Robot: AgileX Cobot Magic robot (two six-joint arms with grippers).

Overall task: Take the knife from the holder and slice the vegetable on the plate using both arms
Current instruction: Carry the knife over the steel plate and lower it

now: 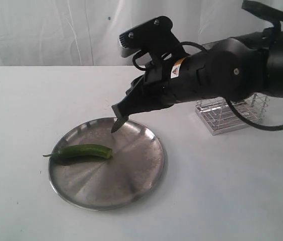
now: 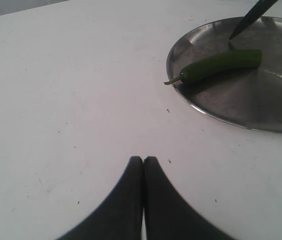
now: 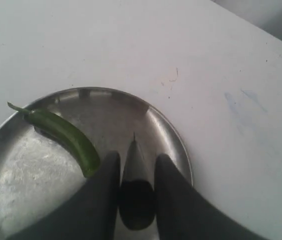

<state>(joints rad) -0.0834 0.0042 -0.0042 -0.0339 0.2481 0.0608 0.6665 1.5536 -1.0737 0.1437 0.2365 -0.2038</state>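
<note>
The green vegetable lies on the left part of the round steel plate, its stem tail over the rim. My right gripper hangs over the plate's far side, shut on the knife, whose dark blade points down at the plate a short way from the vegetable's blunt end. In the right wrist view the black handle sits between the fingers of the right gripper, with the vegetable beside it. My left gripper is shut and empty over bare table, short of the plate and the vegetable.
The wire holder stands at the back right, partly behind the right arm. A white table carries everything, and a white curtain hangs behind it. The knife blade shows at the edge of the left wrist view.
</note>
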